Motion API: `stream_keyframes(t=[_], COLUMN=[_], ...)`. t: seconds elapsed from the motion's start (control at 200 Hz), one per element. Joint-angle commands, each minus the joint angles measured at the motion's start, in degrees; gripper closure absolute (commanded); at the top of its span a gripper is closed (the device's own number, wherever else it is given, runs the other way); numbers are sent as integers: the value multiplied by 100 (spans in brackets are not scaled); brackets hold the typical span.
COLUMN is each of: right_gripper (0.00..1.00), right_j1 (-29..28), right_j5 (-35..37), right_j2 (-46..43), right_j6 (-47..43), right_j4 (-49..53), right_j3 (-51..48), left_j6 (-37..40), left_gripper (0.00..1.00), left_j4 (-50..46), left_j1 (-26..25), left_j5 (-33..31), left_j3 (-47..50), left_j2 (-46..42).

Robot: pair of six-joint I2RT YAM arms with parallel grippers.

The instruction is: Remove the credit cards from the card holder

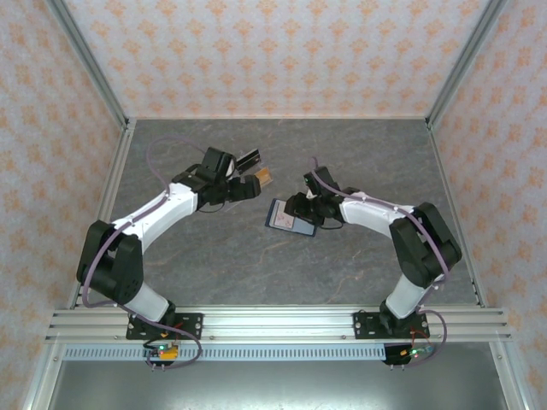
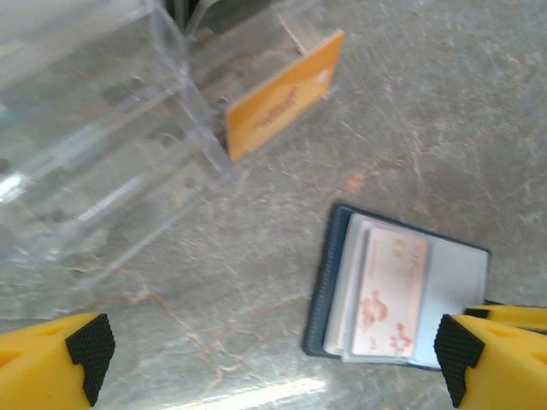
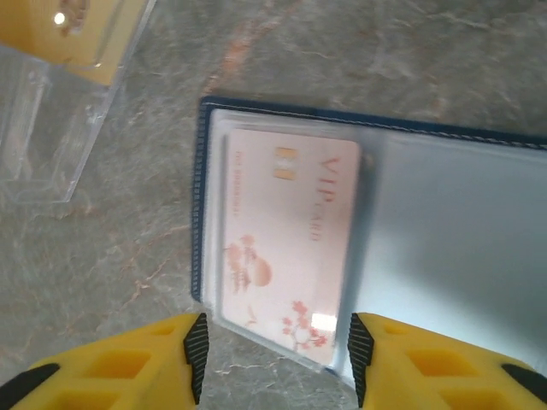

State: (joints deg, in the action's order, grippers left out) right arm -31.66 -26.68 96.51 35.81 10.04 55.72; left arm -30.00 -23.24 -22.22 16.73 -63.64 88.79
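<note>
Card holder (image 3: 427, 213) open; right wrist view reads its pink VIP card (image 3: 286, 239), right gripper (image 3: 278, 359) straddling, grip unclear. Left wrist view catches orange card (image 2: 282, 94) at acrylic stand (image 2: 94, 145), left gripper (image 2: 273, 357) agape.

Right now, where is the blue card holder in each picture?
Top external: the card holder lies open in the middle.
Left wrist: the card holder is lower right.
Right wrist: the card holder spans centre and right.
Shared landmark: the orange card at the clear stand, upper left of it.
</note>
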Motion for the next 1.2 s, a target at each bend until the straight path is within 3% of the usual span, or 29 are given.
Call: stream_keyframes(t=[0.0,0.17,0.3,0.51,0.646,0.756,1.191], right_gripper=[56,62,65,69,70,77,79], right_j1=[36,57,87,158,186,203,248], right_j5=[94,56,170,247,180,-11,-160], right_j2=[86,315,396,505,608,715,684], right_j6=[874,1045,1059,990,932,893,851], right_j4=[-688,-763,-706,-610,-630,-714,-965], right_j3=[-165,-106,-97,-44,-10,17,-65], left_j6=[-360,-545,-660,-731,-744,-744,-850], left_gripper=[1,9,24,37,51,63,79], left_j4=[325,464,317,248,242,192,101], left_j1=[-251,-505,-608,-793,-840,-850,-871], left_j5=[229,422,581,648,656,569,217], left_j3=[-37,-274,-615,-977,-1098,-1191,-1270], left_j2=[271,783,1245,1764,1977,2202,2586])
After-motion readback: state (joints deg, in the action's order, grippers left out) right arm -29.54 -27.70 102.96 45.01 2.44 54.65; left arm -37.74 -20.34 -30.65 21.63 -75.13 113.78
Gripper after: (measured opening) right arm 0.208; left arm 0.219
